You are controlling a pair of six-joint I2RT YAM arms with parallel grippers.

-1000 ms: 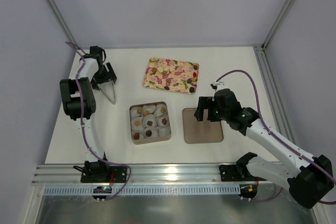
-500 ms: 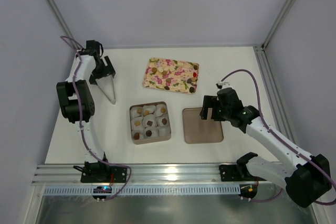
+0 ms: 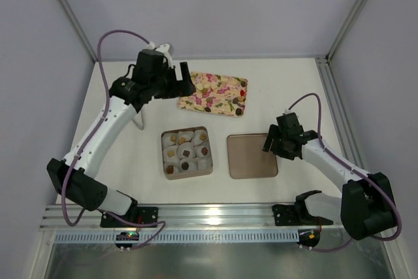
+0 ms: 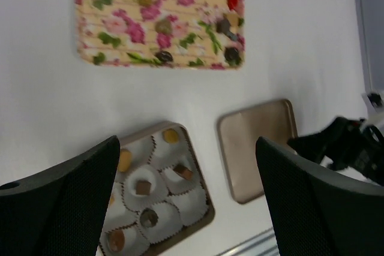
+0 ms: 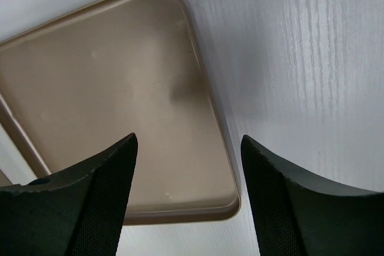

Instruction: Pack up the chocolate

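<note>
Loose chocolates [image 4: 163, 26] lie on the floral tray [image 3: 219, 99], tan ones at its left end, dark ones [image 3: 239, 111] at its right. More chocolates [image 4: 143, 187] sit in white paper cups in the square brown box [image 3: 165, 136], with one cup empty. My left gripper [image 3: 183, 85] is open and empty, high above the tray's left end; in its wrist view the gripper [image 4: 186, 142] looks down on tray and box. My right gripper [image 3: 269, 143] is open and empty, low over the right edge of the flat brown lid [image 5: 108, 94].
The lid [image 3: 251, 156] lies right of the box. A thin metal tool [image 3: 139, 122] lies left of the box, under my left arm. Frame posts stand at the far corners and a rail runs along the near edge.
My left arm swung from the far left corner to the right, over the tray's left end. My right gripper drew back to the right, from over the lid to its right edge.
</note>
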